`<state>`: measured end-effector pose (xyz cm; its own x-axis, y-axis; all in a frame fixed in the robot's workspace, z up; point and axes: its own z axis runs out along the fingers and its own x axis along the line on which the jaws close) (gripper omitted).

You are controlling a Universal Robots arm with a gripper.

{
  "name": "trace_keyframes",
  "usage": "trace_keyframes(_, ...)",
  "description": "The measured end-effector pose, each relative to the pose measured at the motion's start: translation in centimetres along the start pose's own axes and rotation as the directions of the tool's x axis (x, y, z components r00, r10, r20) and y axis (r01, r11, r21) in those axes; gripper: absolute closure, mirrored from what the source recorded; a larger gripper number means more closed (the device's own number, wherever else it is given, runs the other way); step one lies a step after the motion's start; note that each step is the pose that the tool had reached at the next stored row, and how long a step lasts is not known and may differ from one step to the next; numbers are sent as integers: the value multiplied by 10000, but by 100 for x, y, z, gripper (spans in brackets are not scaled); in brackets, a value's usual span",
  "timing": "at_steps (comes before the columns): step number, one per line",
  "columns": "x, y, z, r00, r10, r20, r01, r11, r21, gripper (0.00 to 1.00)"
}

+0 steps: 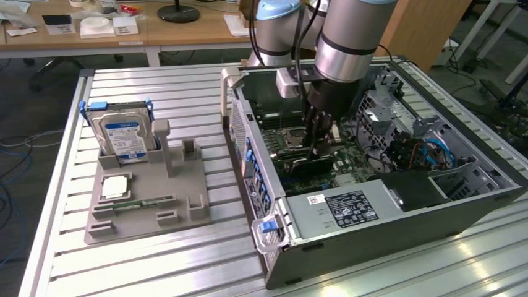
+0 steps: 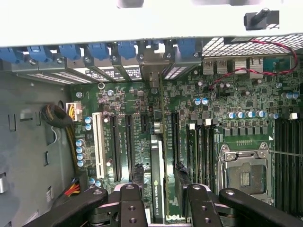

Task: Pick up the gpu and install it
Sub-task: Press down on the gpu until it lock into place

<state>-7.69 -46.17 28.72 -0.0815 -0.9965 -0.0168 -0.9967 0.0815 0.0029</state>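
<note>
Your arm [image 1: 350, 37] reaches down from above, wrist pointing nearly straight down (a slight lean, if any). Your gripper [image 2: 158, 187] hangs low with its two black fingers [image 2: 133, 201] spread apart, the card's edge standing between them.

Along the top edge of the thin dark expansion card [image 2: 157, 182], low in the frame's centre, white lettering reads roughly "NVIDIA QUADRO"; other labels are unreadable.

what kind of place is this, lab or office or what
Most likely a robotics lab or workshop: an open computer case lies on a slotted aluminium table, a grey parts fixture holds a hard drive, and desks stand behind.
</note>
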Motion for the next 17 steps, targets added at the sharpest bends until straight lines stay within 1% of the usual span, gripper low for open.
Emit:
trace_keyframes(6,0,0,-14,10000,0,2,0,10000,-25,60)
trace_keyframes(17,-1,0,-14,10000,0,1,0,10000,-26,60)
